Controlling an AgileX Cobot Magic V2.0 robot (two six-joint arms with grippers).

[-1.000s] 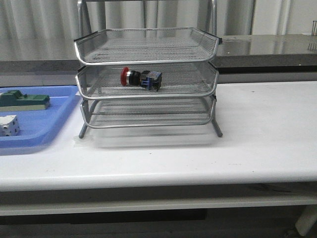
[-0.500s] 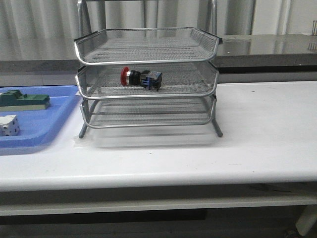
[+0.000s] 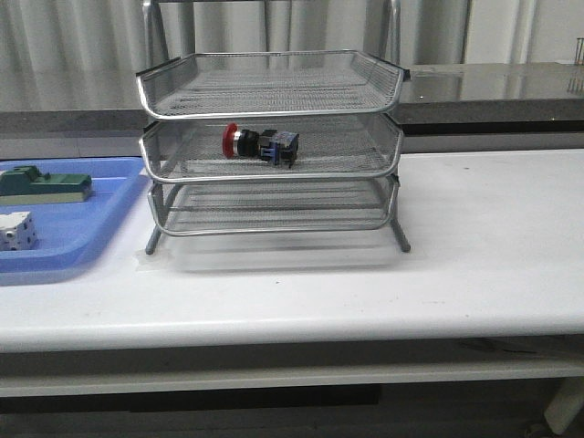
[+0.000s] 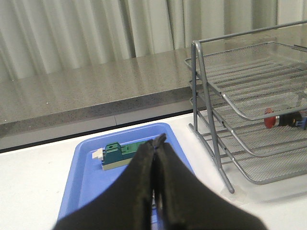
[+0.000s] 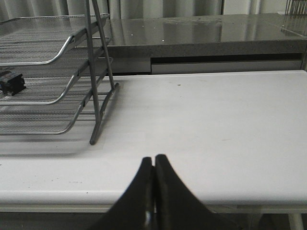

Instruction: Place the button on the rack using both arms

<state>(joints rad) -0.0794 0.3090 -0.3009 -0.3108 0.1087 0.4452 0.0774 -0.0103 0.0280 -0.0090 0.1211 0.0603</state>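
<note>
The button [image 3: 260, 144], red head pointing left and blue block to the right, lies on its side in the middle tier of the silver wire rack [image 3: 270, 114]. The left wrist view shows its red head [image 4: 271, 121] inside that tier of the rack [image 4: 225, 103]; in the right wrist view only its dark rear end [image 5: 11, 82] shows, in the rack [image 5: 57, 52]. Neither arm appears in the front view. My left gripper [image 4: 156, 142] is shut and empty, hanging over the blue tray. My right gripper [image 5: 154, 160] is shut and empty above the table's front edge, right of the rack.
A flat blue tray [image 3: 96, 228] left of the rack holds a green block [image 3: 46, 185] and a white cube-like part [image 3: 16, 231]. A grey counter [image 3: 493, 87] runs behind the white table [image 3: 493, 246].
</note>
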